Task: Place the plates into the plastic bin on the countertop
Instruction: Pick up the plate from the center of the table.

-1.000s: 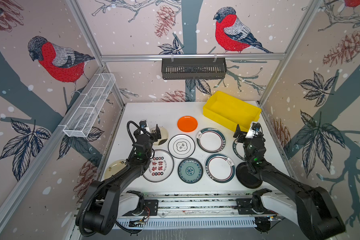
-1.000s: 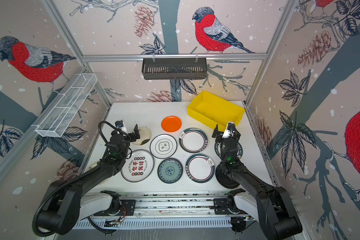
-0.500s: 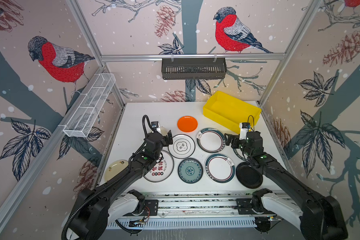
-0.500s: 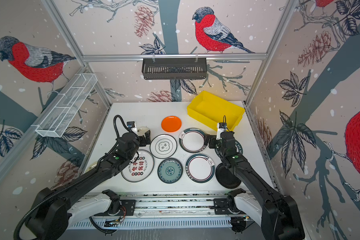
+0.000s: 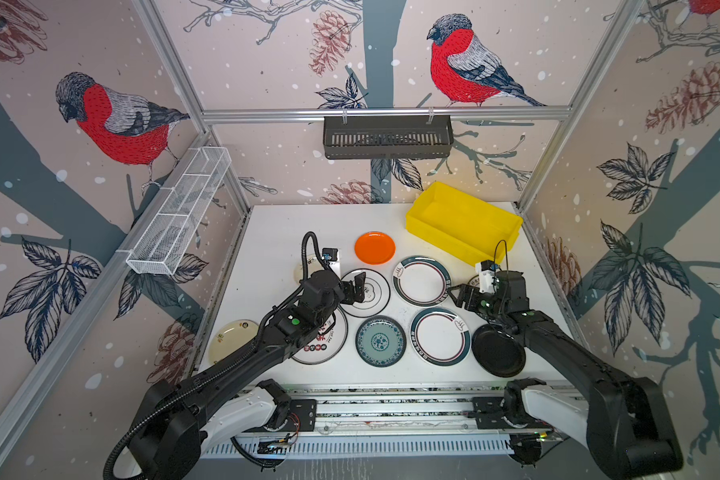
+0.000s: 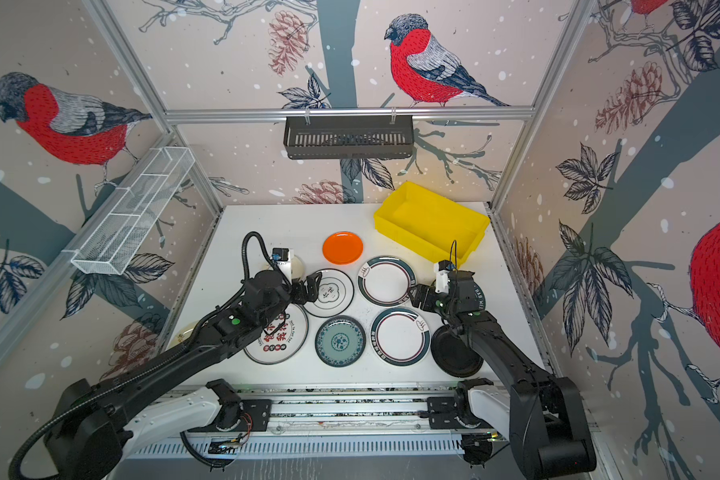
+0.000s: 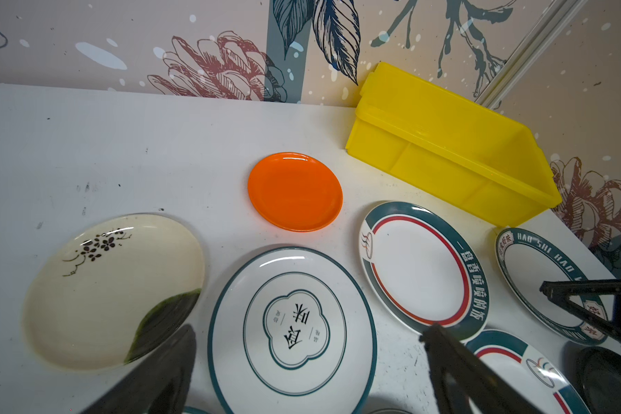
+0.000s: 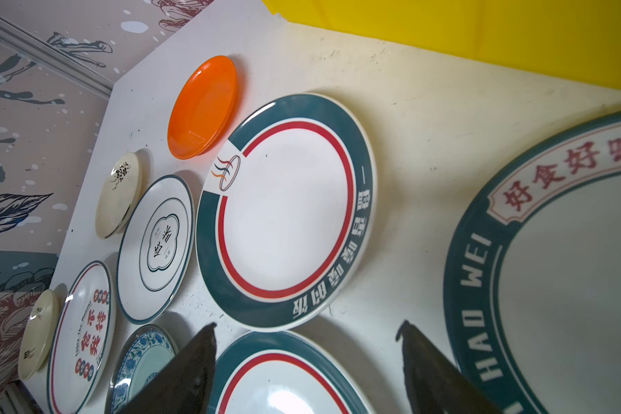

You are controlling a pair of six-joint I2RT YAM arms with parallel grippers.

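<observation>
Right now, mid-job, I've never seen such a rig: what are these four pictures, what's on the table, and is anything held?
Two black robot arms, each ending in a two-finger gripper. The two wide pictures come from one overhead camera pair; each close-up comes from a camera on an arm's wrist. On the flat white countertop lie ten round plates, among them a small orange plate and a black plate, plus a bright yellow rectangular plastic bin with no plate visible inside. The left gripper hovers open at a white plate with a dark clover emblem; the right gripper is open near a teal-and-red-rimmed white plate. Nothing is held.
</observation>
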